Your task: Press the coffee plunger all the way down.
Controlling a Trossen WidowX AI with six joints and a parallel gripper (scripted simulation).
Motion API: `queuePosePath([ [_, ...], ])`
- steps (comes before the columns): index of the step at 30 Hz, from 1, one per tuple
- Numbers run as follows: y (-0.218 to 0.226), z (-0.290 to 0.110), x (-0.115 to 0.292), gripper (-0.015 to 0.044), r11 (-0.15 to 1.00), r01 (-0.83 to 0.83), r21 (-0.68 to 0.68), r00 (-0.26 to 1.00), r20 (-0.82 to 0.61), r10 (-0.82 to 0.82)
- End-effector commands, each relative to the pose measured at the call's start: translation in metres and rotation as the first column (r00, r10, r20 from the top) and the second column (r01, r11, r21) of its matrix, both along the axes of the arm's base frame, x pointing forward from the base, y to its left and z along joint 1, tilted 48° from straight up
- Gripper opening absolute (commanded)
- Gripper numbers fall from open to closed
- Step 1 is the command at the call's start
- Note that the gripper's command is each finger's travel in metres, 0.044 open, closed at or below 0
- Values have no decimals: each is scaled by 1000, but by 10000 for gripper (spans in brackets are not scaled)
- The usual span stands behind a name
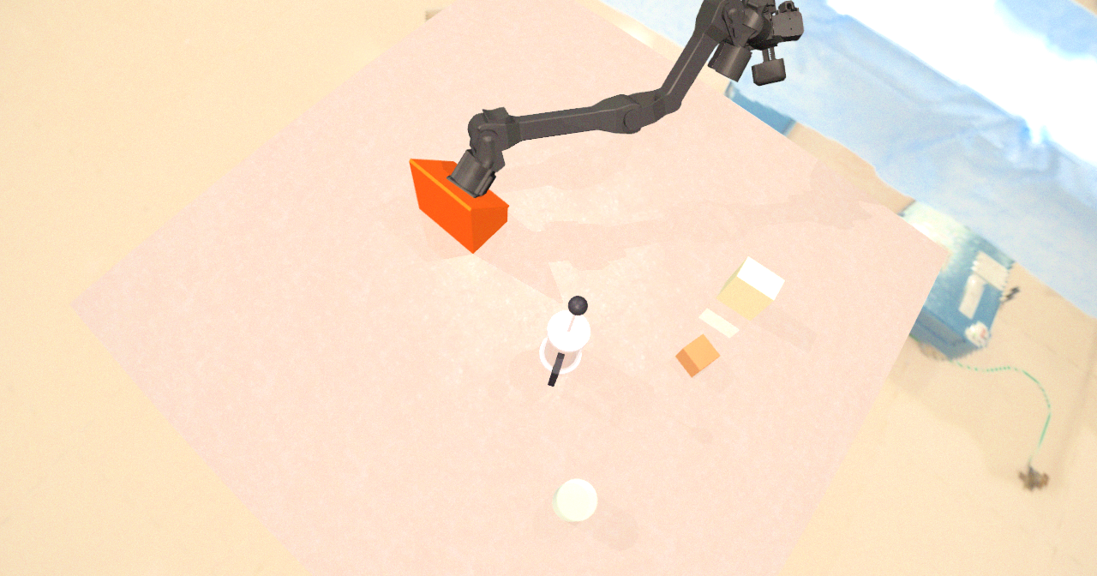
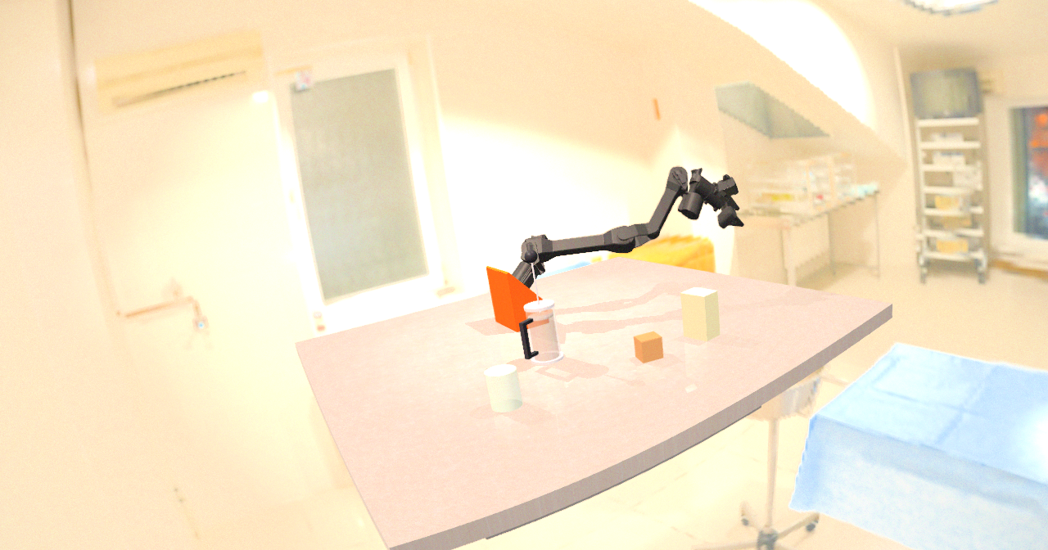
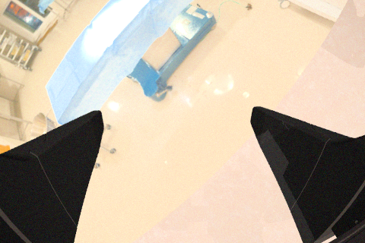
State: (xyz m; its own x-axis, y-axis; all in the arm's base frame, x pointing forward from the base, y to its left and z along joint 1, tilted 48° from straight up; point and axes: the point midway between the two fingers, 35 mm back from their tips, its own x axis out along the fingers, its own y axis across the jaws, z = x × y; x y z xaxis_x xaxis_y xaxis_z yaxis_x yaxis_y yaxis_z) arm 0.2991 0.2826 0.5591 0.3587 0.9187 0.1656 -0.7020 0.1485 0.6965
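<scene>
Pale pink worktop (image 2: 703, 400) in a bright clinic room, dark grey arm (image 1: 583, 116) reaching off its far edge.

The hand (image 3: 178, 127) hangs wide open and empty over the worktop's rim, well apart from the clear glass coffee press with a black handle and black plunger knob (image 1: 567, 339) standing upright mid-worktop. From the press in the top view: orange cube (image 1: 697, 355) at 3 o'clock, cream box (image 1: 752, 287) at 2, pale cylinder (image 1: 575, 500) at 6, orange base block (image 1: 458, 202) at 11.

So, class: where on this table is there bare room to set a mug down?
The wide stretch left of the coffee press and orange base is bare. So is the strip between press and pale cup. The right side is crowded: tall box, flat piece, orange cube.
</scene>
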Motion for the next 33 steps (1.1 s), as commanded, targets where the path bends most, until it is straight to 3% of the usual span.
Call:
queuePosePath([
  [1,-1,2,-1,426,1000,0,4,1000,1,0],
  [9,-12,46,-43,440,990,-14,144,997,74,4],
  [16,-48,111,-118,440,913,-96,397,990,138,44],
  [24,-107,158,-194,440,742,-219,633,974,192,123],
  [33,-211,190,-282,440,402,-388,829,918,307,253],
])
